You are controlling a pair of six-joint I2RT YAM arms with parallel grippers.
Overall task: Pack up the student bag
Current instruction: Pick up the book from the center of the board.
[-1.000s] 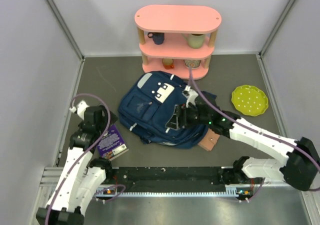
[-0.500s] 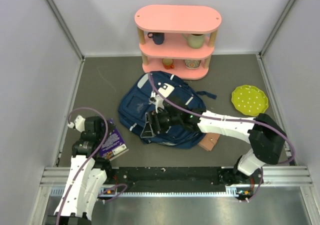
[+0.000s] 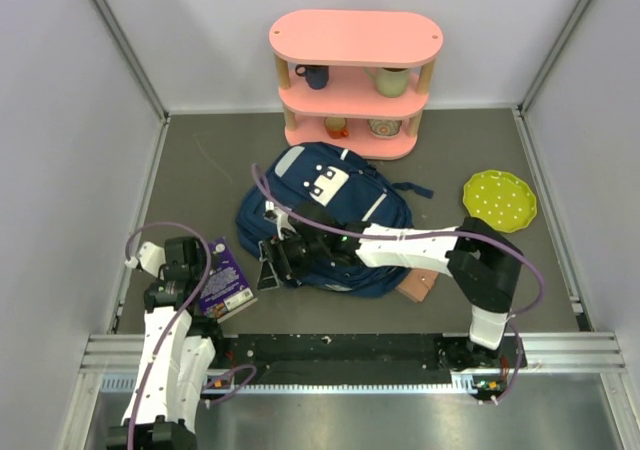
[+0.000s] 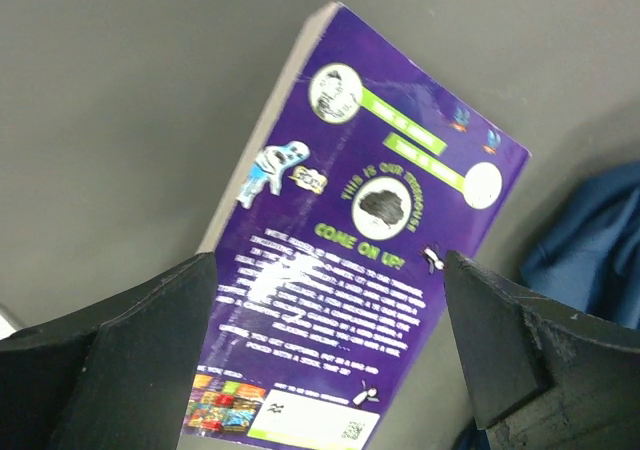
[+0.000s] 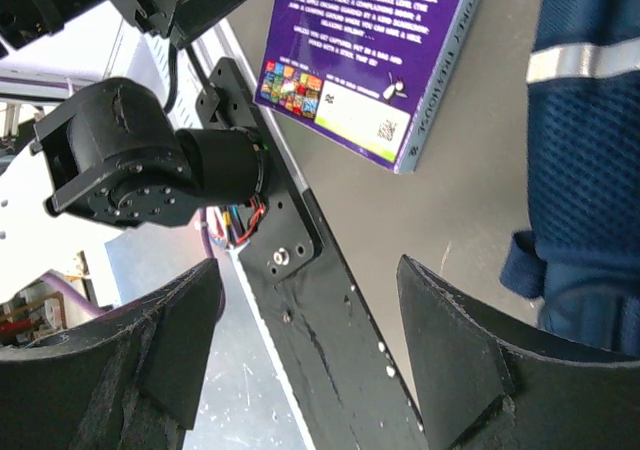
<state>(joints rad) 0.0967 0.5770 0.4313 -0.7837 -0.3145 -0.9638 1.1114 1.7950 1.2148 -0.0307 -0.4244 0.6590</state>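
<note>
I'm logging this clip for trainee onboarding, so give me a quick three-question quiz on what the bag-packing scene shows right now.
1. True or false: the right gripper is shut on the student bag.
2. What lies beneath the open left gripper? A) a mug B) the purple book C) a pencil case
3. In the top view, on which side of the bag does the green plate lie?
Key: 1 false, it is open and empty. 2 B. 3 the right side.
</note>
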